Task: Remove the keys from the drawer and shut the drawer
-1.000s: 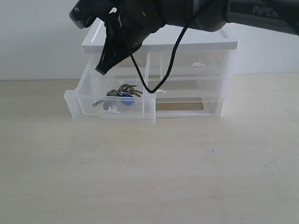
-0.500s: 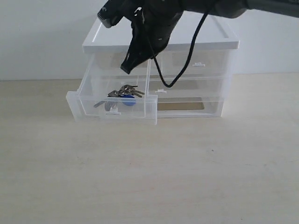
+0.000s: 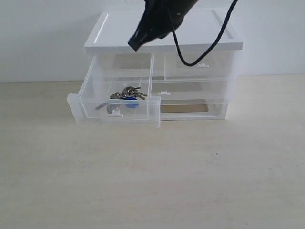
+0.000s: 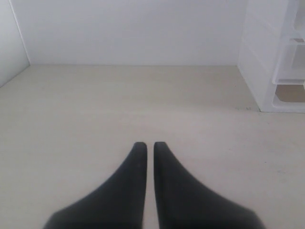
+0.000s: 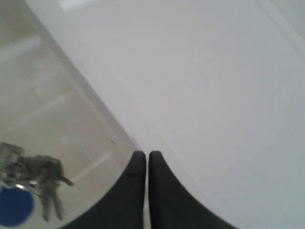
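Note:
The clear left top drawer [image 3: 90, 110] is pulled out from the cabinet, its white tab handle [image 3: 114, 111] facing front. Inside it lie the keys [image 3: 126, 93] with the round blue fob [image 3: 131, 103]; they also show in the right wrist view as the keys [image 5: 45, 171] and blue fob [image 5: 14, 206]. My right gripper [image 3: 135, 45] hangs shut and empty above the cabinet's front edge, over the drawer's back part; its tips [image 5: 147, 155] are together. My left gripper [image 4: 150, 144] is shut and empty over bare table, away from the cabinet [image 4: 267, 57].
The white-topped cabinet [image 3: 205, 40] stands at the table's back, with a shut twin drawer [image 3: 200, 67] on the right and a full-width drawer [image 3: 200, 93] below. A black cable [image 3: 190, 59] loops down from the right arm in front of the cabinet.
My right gripper has risen and moved right, from beside the drawer's opening up to the cabinet's top edge. The drawer and keys have not moved.

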